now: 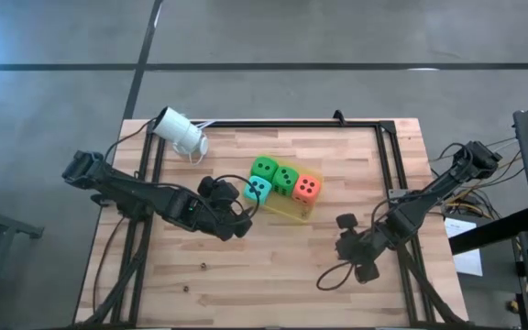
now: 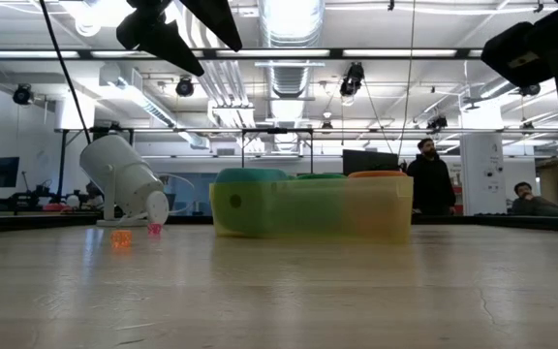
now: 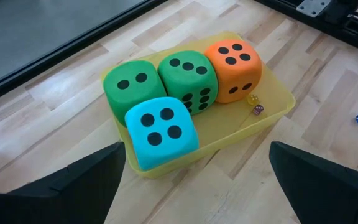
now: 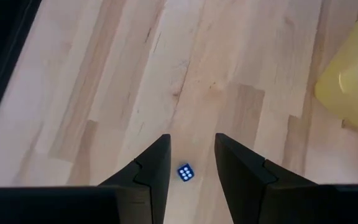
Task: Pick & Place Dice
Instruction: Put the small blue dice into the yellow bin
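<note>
Four foam dice sit on their bases in a shallow yellow tray (image 3: 277, 113) at the table's middle: two green (image 3: 129, 84) (image 3: 188, 78), one teal (image 3: 161, 129) and one orange (image 3: 234, 67). My left gripper (image 3: 196, 149) hangs wide open above the table just left of the tray, beside the teal die (image 1: 258, 189), and holds nothing. My right gripper (image 4: 192, 138) hovers right of the tray, open by a narrow gap. A tiny blue die (image 4: 186, 172) lies on the table below that gap, untouched.
A white cylinder-shaped camera (image 1: 180, 133) lies at the far left corner. Two tiny dice (image 3: 254, 104) lie in the tray by the orange die, and others (image 2: 121, 237) lie on the wood near the front left. A black frame (image 1: 291, 123) borders the table.
</note>
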`<action>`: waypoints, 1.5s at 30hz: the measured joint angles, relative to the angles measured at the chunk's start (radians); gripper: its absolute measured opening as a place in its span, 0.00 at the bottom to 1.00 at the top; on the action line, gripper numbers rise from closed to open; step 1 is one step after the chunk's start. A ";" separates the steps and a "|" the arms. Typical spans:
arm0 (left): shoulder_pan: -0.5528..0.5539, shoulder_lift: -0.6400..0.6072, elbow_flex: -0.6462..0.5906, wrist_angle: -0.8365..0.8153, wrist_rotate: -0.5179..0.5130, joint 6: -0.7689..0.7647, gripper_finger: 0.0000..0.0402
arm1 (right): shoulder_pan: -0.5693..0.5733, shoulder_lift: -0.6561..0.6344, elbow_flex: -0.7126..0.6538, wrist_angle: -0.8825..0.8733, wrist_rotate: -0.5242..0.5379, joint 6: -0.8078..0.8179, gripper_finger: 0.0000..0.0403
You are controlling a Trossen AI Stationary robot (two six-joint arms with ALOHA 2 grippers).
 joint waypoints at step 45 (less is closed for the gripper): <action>0.000 0.000 0.000 0.000 0.000 0.010 1.00 | -0.005 0.298 0.028 -0.058 -0.022 0.852 0.28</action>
